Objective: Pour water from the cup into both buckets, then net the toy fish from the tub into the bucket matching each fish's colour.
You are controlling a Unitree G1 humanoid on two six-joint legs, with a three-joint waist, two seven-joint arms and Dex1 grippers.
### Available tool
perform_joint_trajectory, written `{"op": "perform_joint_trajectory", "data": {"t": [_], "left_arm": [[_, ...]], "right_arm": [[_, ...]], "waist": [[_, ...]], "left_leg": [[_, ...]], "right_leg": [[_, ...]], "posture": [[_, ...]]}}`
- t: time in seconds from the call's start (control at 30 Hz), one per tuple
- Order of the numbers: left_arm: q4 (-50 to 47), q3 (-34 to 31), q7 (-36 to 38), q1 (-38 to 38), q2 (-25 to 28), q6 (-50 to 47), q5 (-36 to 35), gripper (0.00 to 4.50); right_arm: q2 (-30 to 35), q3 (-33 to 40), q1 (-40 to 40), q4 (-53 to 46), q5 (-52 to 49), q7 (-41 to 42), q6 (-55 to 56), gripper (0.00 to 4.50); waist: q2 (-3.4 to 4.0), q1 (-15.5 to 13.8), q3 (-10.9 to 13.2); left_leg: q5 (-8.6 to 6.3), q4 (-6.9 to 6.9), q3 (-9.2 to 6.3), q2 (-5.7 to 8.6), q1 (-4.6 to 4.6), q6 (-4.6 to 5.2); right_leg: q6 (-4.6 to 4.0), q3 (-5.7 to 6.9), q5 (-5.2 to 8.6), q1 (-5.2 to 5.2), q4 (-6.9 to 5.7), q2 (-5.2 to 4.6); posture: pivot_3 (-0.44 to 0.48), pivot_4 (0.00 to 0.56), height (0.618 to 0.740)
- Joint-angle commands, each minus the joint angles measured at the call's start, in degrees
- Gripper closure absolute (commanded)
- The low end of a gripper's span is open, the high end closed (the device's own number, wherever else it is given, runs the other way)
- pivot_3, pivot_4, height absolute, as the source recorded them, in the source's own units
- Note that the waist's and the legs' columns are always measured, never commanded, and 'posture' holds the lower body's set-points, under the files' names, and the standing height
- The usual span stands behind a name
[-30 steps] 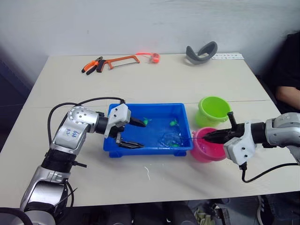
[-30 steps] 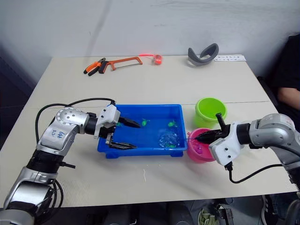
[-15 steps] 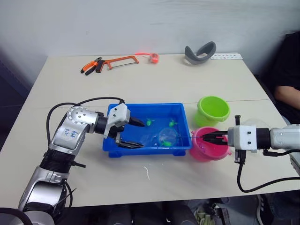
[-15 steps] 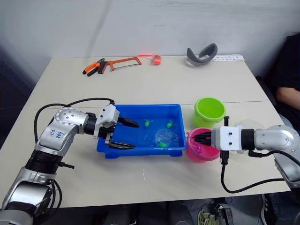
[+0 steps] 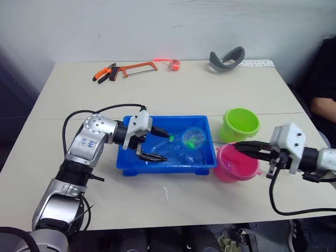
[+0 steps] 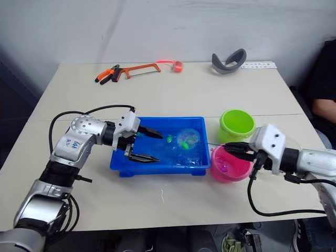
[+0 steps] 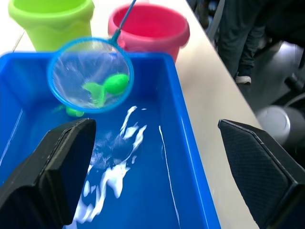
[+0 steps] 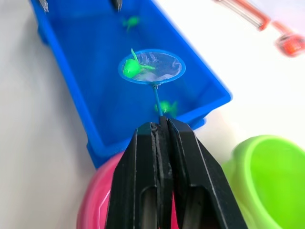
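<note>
Above the tub (image 5: 157, 167), the right pincer (image 8: 161, 125), clamped on the net (image 8: 151, 67), holds a green fish (image 7: 106, 86); next, the green bucket (image 5: 241, 123). The left pincer (image 5: 160, 145) gapes.

Bright blue shallow rectangular plastic tub (image 5: 157, 167), white glints on the water inside. Small round net (image 7: 90, 75): blue ring and blue handle, pale translucent mesh, lime green plastic toy fish (image 7: 108, 86) in it. More green fish (image 8: 129, 21) in the tub. Lime green round plastic bucket (image 5: 240, 124); pink round plastic bucket (image 5: 237, 164) beside it. Black fingers on right gripper (image 5: 247, 148) and left gripper (image 5: 157, 145). Pale beige tabletop (image 5: 173, 94). Orange-framed hacksaw (image 5: 136, 67), orange-handled pliers (image 5: 104, 73), grey curved band (image 5: 226, 58).
</note>
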State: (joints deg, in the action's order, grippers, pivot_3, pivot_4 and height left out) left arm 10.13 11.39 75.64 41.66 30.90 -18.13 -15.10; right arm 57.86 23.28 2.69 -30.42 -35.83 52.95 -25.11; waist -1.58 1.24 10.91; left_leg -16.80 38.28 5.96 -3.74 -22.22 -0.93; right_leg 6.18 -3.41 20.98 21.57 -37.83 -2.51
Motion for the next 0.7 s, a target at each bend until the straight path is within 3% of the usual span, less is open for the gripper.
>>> {"op": "perform_joint_trajectory", "data": {"t": [0.03, 0.23, 0.37, 0.53, 0.7], "left_arm": [[1.2, 0.26, 1.4, 2.23, -1.57, 1.46, -0.92, 0.03], [7.18, 2.26, 4.51, 5.8, -5.39, 4.87, 0.03, 0.03], [12.55, 3.23, 6.64, 8.44, -7.48, 8.35, 0.95, 0.03], [17.75, 3.42, 8.46, 11.04, -9.6, 11.5, 1.69, 0.03], [21.32, 3.42, 9.46, 12.72, -11.98, 13.91, 2.43, 0.03]], "right_arm": [[-1.56, 12.34, 4.87, -7.96, -6.32, -1.97, -6.19, 4.5], [-8.73, 34.49, 21.87, -17.26, -10.15, 0.49, -11.85, 4.5], [-13.89, 44.05, 31.38, -19.87, -7.73, 2.93, -9.25, 4.5], [-18.13, 47.28, 37.76, -21.03, -1.13, 4.54, -2.09, 4.5], [-21.02, 42.16, 40.36, -22.62, 13.65, 5.36, 13.04, 4.5]], "waist": [[0.0, -0.15, 0.0], [-0.02, -1.17, -0.02], [-0.04, -1.05, -0.03], [-0.04, -0.72, -0.03], [-0.04, -0.76, -0.03]], "left_leg": [[0.0, -0.01, 0.0, 0.01, -0.01, -0.01], [0.0, -0.06, 0.0, 0.06, -0.02, -0.01], [-0.02, -0.08, 0.01, 0.13, 0.0, 0.01], [-0.04, -0.14, 0.02, 0.22, 0.01, 0.03], [-0.03, -0.18, 0.01, 0.3, 0.0, 0.01]], "right_leg": [[0.0, 0.0, 0.0, -0.01, 0.02, 0.0], [0.03, -0.03, -0.01, -0.02, 0.09, 0.11], [0.04, -0.05, -0.02, -0.07, 0.16, 0.14], [0.04, -0.07, -0.02, -0.06, 0.2, 0.17], [0.04, -0.06, -0.02, -0.01, 0.22, 0.19]], "posture": [[0.0, 0.15, 0.74], [0.0, 0.15, 0.74], [0.0, 0.15, 0.74], [0.0, 0.15, 0.74], [0.0, 0.15, 0.74]]}}
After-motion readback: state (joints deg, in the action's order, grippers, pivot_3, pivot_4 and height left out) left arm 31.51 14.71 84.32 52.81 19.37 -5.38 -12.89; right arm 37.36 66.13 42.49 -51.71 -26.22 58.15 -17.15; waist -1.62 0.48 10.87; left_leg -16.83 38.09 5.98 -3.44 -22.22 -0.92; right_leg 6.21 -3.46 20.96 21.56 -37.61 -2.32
